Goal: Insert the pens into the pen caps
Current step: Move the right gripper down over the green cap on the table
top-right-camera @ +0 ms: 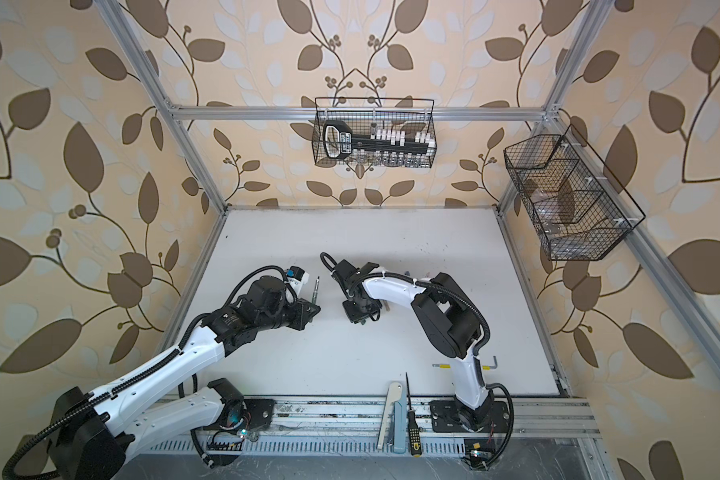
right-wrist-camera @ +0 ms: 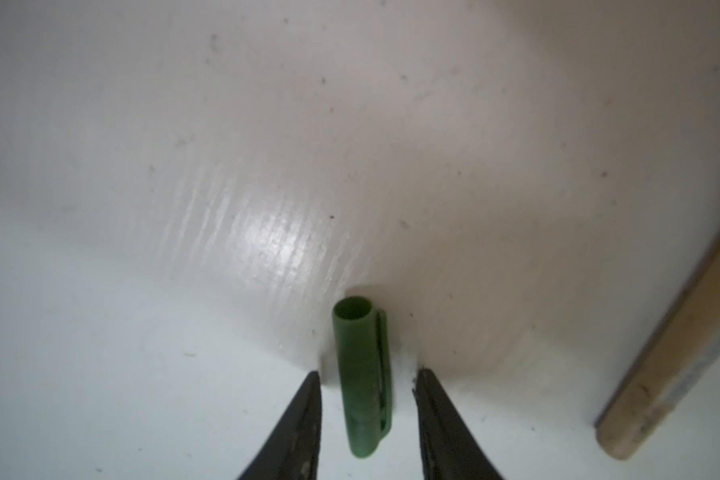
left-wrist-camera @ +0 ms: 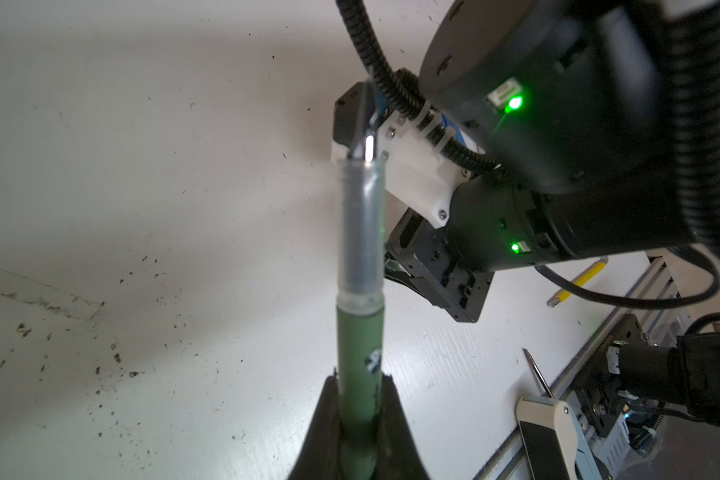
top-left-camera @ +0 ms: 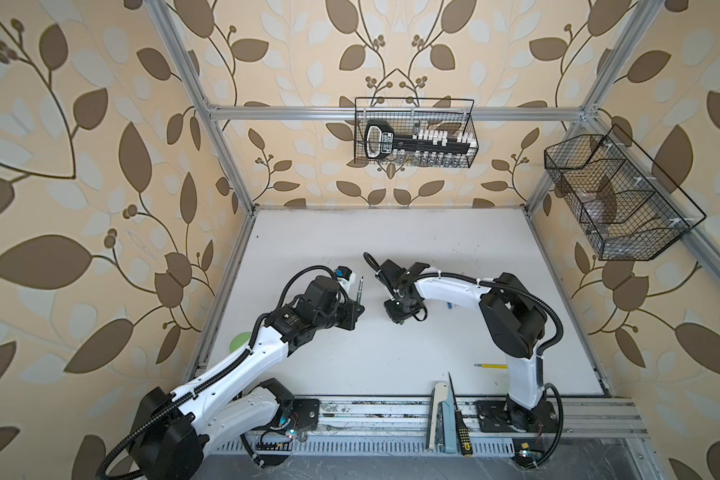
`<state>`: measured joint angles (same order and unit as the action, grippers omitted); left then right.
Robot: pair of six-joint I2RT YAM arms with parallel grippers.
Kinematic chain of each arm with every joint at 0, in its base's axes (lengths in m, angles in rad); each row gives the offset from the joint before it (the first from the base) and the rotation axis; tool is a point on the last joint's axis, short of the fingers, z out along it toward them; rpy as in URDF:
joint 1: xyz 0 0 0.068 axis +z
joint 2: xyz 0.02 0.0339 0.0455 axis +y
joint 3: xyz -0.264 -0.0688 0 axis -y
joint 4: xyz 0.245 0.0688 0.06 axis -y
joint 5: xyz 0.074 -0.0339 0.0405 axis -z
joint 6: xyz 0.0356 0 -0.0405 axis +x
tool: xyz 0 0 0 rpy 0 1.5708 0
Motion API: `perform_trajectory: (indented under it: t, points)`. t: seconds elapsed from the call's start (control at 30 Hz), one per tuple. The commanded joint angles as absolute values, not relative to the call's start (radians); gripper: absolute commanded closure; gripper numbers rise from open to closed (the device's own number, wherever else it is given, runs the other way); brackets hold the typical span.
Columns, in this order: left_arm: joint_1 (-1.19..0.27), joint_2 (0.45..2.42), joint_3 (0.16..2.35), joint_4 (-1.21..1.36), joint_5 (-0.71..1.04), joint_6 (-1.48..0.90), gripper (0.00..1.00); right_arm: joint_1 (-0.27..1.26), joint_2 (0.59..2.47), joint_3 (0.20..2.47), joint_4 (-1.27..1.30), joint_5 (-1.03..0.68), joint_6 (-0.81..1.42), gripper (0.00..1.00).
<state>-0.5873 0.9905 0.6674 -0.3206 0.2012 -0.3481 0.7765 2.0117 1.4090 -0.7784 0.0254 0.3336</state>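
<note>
My left gripper (left-wrist-camera: 360, 378) is shut on the dark green pen (left-wrist-camera: 360, 332). The pen's clear grey front section and thin dark tip stick out past the fingers. In both top views this pen (top-left-camera: 360, 289) stands raised over the middle of the table, left of the right arm. The dark green pen cap (right-wrist-camera: 358, 353) lies on the white table, its open end pointing away from the wrist. My right gripper (right-wrist-camera: 368, 372) is open and low over it, one finger on each side, with a gap at both. A tan pen (right-wrist-camera: 661, 365) lies off to the side.
A long yellow rod (top-left-camera: 491, 366) lies near the right arm's base. A black-yellow screwdriver (top-left-camera: 460, 424) and a white-and-blue tool (top-left-camera: 439, 415) rest on the front rail. Wire baskets (top-left-camera: 414, 133) (top-left-camera: 616, 199) hang on the back and right walls. A green disc (top-left-camera: 238, 343) sits at the table's left edge.
</note>
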Motion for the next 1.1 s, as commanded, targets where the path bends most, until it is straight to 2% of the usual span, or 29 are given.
perform_trajectory:
  t: [0.0,0.23,0.43,0.7,1.07]
  points:
    - [-0.577,0.983,0.678,-0.306,0.206,-0.329,1.00,0.765,2.014,1.443,-0.743,-0.007,0.301,0.53]
    - [-0.577,0.947,0.674,-0.332,0.184,-0.328,1.00,0.765,2.074,1.481,-0.680,-0.140,0.293,0.51]
    - [-0.575,0.930,0.669,-0.344,0.172,-0.323,1.00,0.781,2.047,1.429,-0.651,-0.237,0.292,0.52]
    - [-0.576,0.935,0.663,-0.342,0.166,-0.319,1.00,0.785,1.889,1.250,-0.654,-0.239,0.321,0.55]
    - [-0.576,0.936,0.659,-0.341,0.173,-0.304,1.00,0.763,1.710,1.193,-0.723,-0.169,0.402,0.56]
